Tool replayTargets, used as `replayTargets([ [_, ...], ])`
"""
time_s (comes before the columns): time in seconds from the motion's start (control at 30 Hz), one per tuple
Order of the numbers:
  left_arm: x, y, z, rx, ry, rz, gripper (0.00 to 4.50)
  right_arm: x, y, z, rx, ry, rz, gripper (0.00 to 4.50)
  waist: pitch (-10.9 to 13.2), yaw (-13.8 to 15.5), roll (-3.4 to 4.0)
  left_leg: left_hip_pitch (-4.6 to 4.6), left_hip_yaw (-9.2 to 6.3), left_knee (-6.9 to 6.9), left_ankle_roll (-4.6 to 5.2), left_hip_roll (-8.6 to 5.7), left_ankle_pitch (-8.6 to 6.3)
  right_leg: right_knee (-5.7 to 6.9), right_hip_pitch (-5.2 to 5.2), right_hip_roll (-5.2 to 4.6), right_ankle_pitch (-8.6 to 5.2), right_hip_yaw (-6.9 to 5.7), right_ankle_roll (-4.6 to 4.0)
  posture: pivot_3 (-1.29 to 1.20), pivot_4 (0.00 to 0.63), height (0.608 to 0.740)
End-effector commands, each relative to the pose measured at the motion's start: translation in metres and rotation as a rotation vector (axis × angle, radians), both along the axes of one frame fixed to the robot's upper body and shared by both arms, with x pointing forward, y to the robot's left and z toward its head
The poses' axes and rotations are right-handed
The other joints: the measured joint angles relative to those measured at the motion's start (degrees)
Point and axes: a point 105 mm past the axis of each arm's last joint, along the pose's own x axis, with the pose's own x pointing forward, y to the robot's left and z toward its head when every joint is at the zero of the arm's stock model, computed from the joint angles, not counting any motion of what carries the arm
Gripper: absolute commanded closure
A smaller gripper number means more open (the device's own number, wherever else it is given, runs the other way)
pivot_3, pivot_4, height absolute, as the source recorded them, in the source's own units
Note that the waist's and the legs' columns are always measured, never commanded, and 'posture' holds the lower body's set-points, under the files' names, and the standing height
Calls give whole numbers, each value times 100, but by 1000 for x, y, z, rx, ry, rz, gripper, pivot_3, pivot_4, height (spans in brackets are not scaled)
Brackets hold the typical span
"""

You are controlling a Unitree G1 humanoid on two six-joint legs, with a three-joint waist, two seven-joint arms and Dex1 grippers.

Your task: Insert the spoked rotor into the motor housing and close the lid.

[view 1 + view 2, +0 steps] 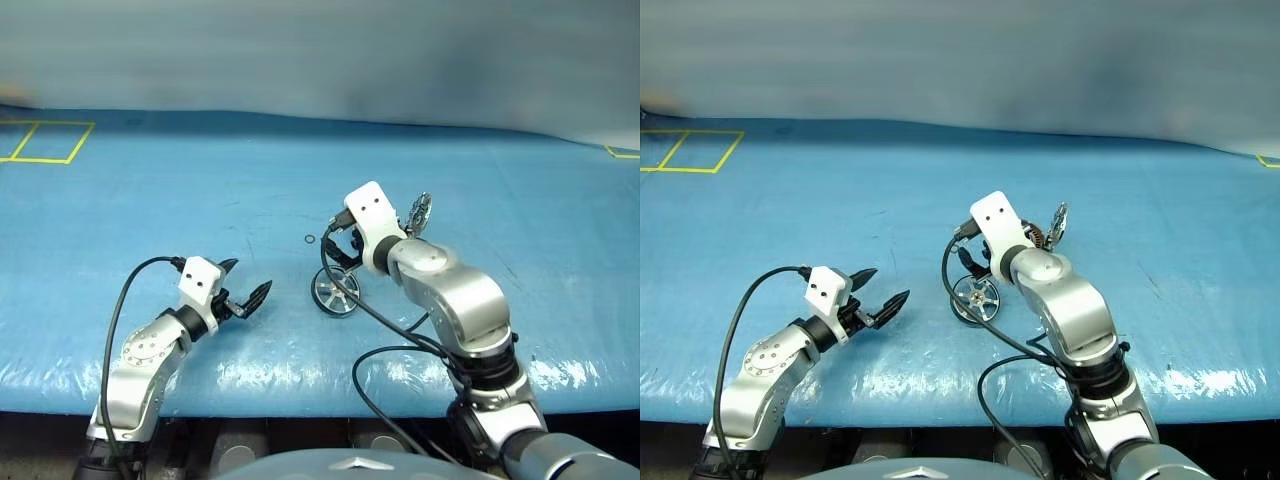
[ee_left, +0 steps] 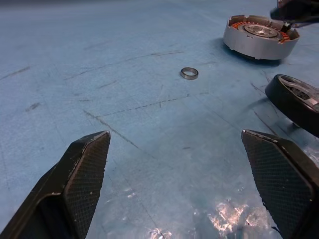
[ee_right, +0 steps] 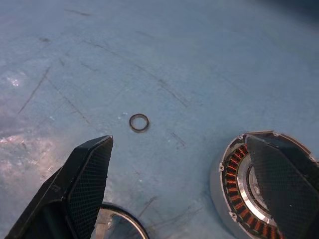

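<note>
Hovering near the frame centre with its fingers spread and holding nothing, the right gripper (image 1: 342, 246) hangs just over the motor housing (image 2: 260, 37), likely lining up for the parts. The spoked rotor (image 1: 335, 291) leans on edge just below it, not yet inserted; the lid (image 1: 419, 212) stands tilted open at the housing's far side. The left gripper (image 1: 243, 285), also spread and empty, waits lower left. A small ring (image 2: 189, 72) lies loose on the scuffed blue table covering (image 1: 200, 180), with yellow tape (image 1: 40, 140) upper left.

Spoked rotor (image 1: 336, 291) before motor housing (image 2: 260, 37)
</note>
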Motion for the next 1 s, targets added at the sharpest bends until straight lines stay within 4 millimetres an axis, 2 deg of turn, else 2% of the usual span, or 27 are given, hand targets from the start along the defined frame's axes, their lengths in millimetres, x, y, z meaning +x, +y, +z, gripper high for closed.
replayTargets([
  [0.03,-4,-8,14,4,-67,-39,31,15,-12,5,-22,-1,-80,30,0,0,1,-2,0,0,0,0,0,0,-1,0,0,0,0,0,150,740],
  [0.27,-8,-13,11,-9,-56,-45,31,30,-23,-5,-50,67,-167,30,4,-19,7,-8,0,0,1,0,0,2,-9,1,1,0,1,0,150,740],
  [0.7,-8,-13,9,-16,-57,-39,31,32,-19,-33,-86,203,-167,30,6,-44,10,-43,0,1,2,0,1,9,-47,3,20,1,30,0,150,740],
  [0.9,-8,-13,8,-17,-58,-35,31,36,-16,-36,-94,249,-153,30,6,-61,10,-42,0,3,2,0,2,12,-45,4,21,1,31,0,150,740],
  [1.0,-8,-12,8,-16,-60,-33,0,36,-15,-41,-124,287,-131,645,6,-68,10,-42,0,4,2,0,2,12,-45,4,21,1,32,0,150,740],
])
